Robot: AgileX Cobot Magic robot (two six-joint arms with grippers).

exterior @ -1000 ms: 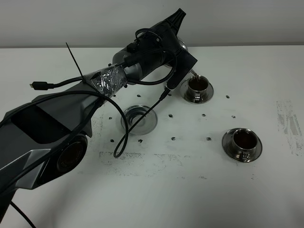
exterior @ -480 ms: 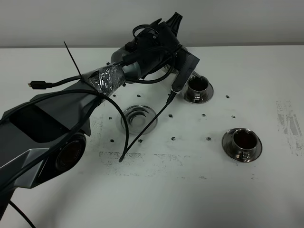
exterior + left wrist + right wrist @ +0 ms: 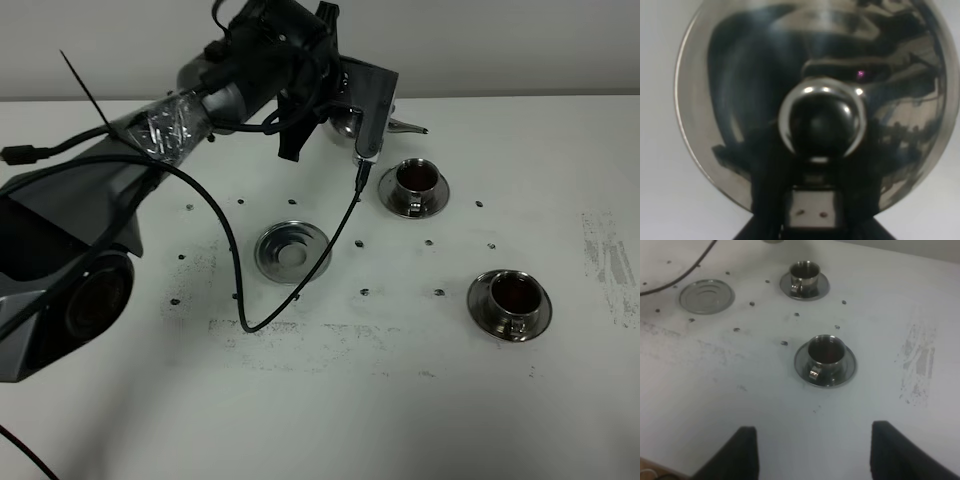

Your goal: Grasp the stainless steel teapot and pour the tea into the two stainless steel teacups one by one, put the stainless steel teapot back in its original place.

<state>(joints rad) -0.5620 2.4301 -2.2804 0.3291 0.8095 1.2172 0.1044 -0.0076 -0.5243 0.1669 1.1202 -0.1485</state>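
Stainless steel filled almost the whole left wrist view: we looked down on the stainless steel teapot [image 3: 740, 100], with its domed lid and the round knob [image 3: 822, 122] in the middle. The left end effector [image 3: 811, 202] was clenched on the teapot by its handle, which was mostly hidden by the dark fingers.

In the high view the left arm [image 3: 170, 130] reached to the far edge of the surface [image 3: 330, 400] and held the teapot in the air there. Only the thin spout [image 3: 408, 127] and a little of the body showed from behind the wrist, and the spout pointed toward the right edge.

The far teacup [image 3: 412, 180] stood on its saucer just on the near side of the spout, apart from it, and had dark tea in it. The near teacup [image 3: 510, 295] stood on its own saucer closer to the right edge, also with dark tea, and its little handle was turned to the near edge.

The empty saucer [image 3: 292, 250] lay toward the middle of the surface, well apart from the teapot. A black cable [image 3: 330, 235] hung from the left wrist and passed over one side of this saucer.

The right end effector [image 3: 812, 432] was released: its two fingers [image 3: 747, 452] stood wide apart above the near part of the surface.
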